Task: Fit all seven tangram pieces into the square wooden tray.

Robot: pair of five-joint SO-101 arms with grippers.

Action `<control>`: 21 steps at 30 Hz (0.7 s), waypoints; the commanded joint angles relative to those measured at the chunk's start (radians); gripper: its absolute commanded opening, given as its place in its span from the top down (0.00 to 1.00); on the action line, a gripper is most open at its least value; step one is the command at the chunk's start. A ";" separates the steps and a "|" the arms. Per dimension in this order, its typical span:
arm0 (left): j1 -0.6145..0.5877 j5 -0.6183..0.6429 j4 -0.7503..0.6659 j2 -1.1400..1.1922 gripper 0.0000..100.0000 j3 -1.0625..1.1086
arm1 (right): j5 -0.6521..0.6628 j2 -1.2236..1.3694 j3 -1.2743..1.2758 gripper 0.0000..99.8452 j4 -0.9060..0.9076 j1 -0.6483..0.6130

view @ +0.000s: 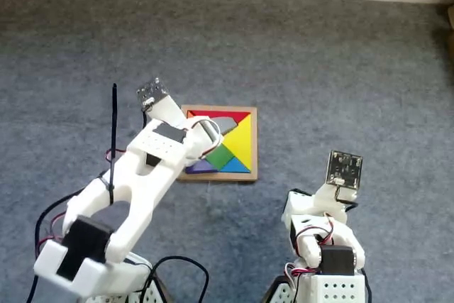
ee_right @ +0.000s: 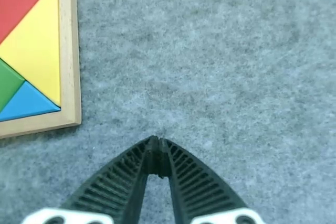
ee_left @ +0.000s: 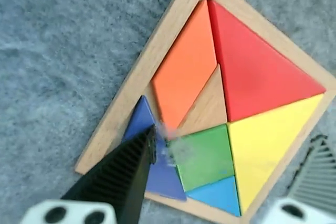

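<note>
The square wooden tray lies mid-table. In the left wrist view the tray holds an orange parallelogram, a red triangle, a yellow triangle, a green square, a light blue triangle and a dark blue triangle. A triangle of bare wood shows between orange, red and green. My left gripper hangs open over the tray, one fingertip at the dark blue triangle. My right gripper is shut and empty above the carpet beside the tray's corner.
Grey carpet covers the whole table around the tray. The left arm stretches over the tray's left half. The right arm stays folded near the front edge. Cables trail by the left arm's base.
</note>
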 commanded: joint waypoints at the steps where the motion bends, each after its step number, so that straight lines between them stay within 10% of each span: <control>1: 0.099 -0.005 0.032 -0.165 0.58 0.012 | 0.008 0.001 0.099 0.99 -0.021 0.010; 21: -0.012 -0.031 0.011 0.001 0.59 0.042 | 0.008 0.001 0.099 0.99 -0.021 0.010</control>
